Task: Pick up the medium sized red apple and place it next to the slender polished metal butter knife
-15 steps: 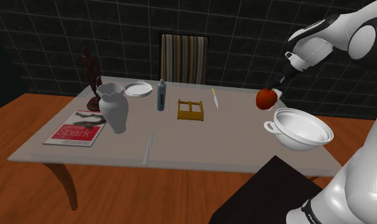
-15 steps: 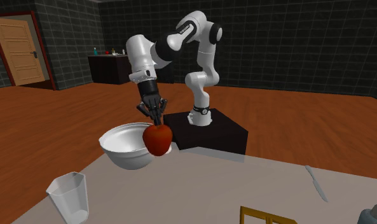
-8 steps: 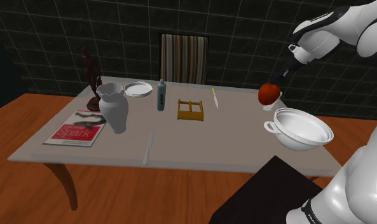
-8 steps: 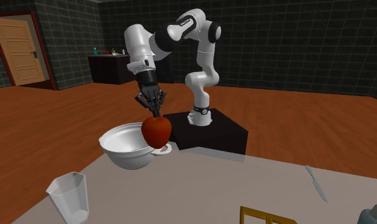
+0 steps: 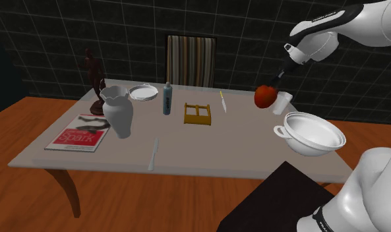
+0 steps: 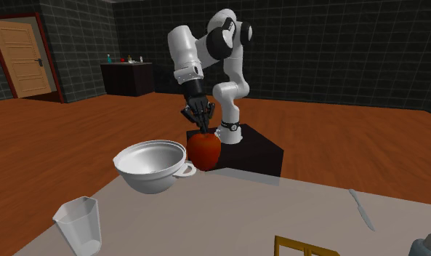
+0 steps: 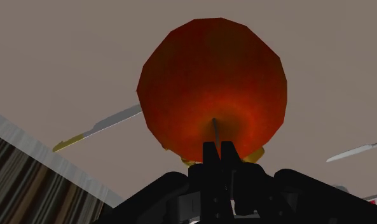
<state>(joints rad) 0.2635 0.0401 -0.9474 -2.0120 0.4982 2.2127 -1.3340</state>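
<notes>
The black gripper (image 6: 201, 127) pinches the red apple (image 5: 265, 96) by its stem (tips pressed close together); the apple hangs just beside the white bowl (image 5: 312, 135), at the shoulder view's left of it, above its rim; the butter knife (image 5: 153, 153) lies well apart from the bowl, further left.

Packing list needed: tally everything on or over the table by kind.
Knives: 2 (butter knife, yellow-handled knife)
Dishes: 2 (handled bowl, shallow plate)
Cup: 1
Vase: 1
Bottle: 1
Apple: 1
Magazine: 1
Figurine: 1
Yellow rack: 1
Total: 11
</notes>
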